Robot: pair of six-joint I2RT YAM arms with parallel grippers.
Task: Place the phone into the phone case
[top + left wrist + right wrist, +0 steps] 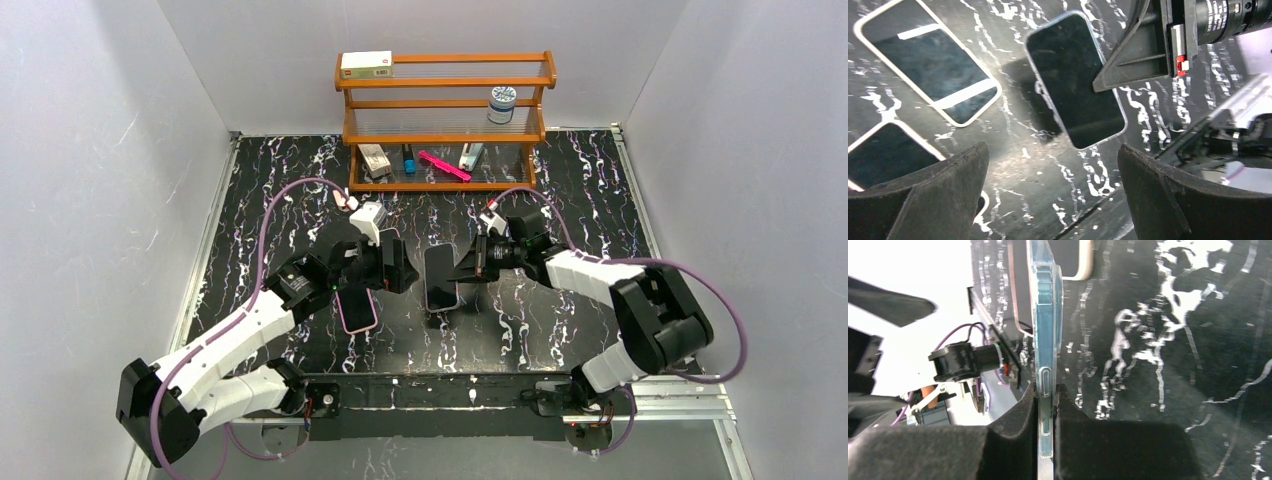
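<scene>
Right gripper (468, 265) is clamped narrow on the long edge of the phone (440, 278), near the middle of the black marbled surface (580, 190). In the right wrist view the phone (1046, 305) shows edge-on, a thin bluish side pinched between the two dark pads (1020, 415). In the left wrist view the phone (1075, 80) faces the camera, dark screen, tilted, with a shadow beneath it on the surface, so it is lifted clear; a right gripper finger (1143, 55) overlaps its upper right edge. Left gripper (395, 265) sits just left of the phone, jaws spread wide and holding nothing; both its fingers (923, 200) frame bare surface below the phone. Phone case (357, 310), pink-rimmed, lies flat on the surface by the left arm, near the phone but not touching it. The left wrist view shows two light-rimmed flat rectangles (928, 65) left of the phone; cannot tell which matches the case seen from above. A wooden shelf (445, 82) with small items stands at the far edge
</scene>
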